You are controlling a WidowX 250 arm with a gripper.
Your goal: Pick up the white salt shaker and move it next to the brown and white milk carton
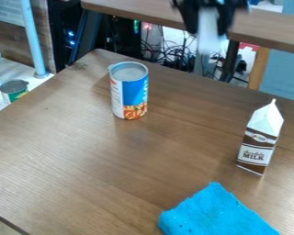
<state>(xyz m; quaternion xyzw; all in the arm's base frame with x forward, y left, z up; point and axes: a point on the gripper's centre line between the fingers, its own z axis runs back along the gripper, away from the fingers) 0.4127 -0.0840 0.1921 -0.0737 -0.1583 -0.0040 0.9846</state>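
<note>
At the top edge, right of centre, the black gripper hangs above the gap behind the table, its fingers on either side of a blurred white object that it holds. Below and to the left, a can with a blue, white and orange label stands upright near the table's back edge. A brown and white milk carton is upright at the right. At the bottom, right of centre, lies a bright blue cloth. The gripper touches none of these three.
The brown wooden table spans most of the view. Behind it run another wooden surface and tangled cables. At the left are a light blue pole and a lower counter with a green-labelled can.
</note>
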